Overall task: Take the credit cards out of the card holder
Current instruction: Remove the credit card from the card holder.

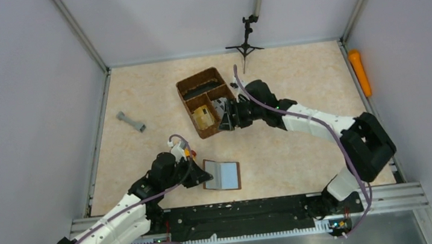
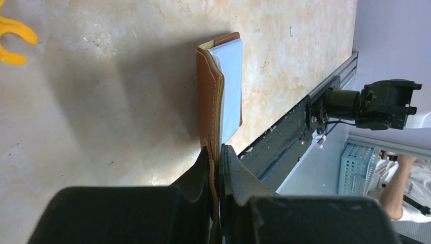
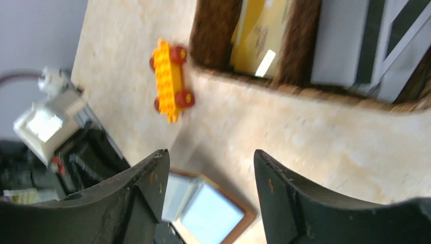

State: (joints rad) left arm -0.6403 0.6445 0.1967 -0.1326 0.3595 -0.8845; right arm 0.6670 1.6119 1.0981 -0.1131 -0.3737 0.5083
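The card holder [image 1: 222, 174] is held open above the bench [image 1: 293, 71], close to the near edge and just in front of the left arm. Its brown leather is on the outside and a pale silver-blue face is turned up. The left gripper [image 1: 200, 175] is pinched tight on the card holder's left edge, and the left wrist view shows the two fingers [image 2: 203, 168] pressed together with the leather flap [image 2: 209, 96] caught between them. The silver face [image 2: 229, 86] could be one of the credit cards or only the lining; it cannot be told. The right gripper [image 1: 225, 120] hangs over the near right side of the brown basket [image 1: 200, 84], well away from the card holder. Its jaws stand wide apart with nothing between them, as the right wrist view [image 3: 211, 157] shows. Below it in that view, one compartment of the basket holds something yellow [image 3: 256, 35] and the next holds flat grey pieces [image 3: 340, 40], too blurred to name. A yellow toy block with red wheels [image 3: 170, 79] sits on the bench just beside the basket's corner. A small grey part [image 1: 130, 122] lies apart towards the left.
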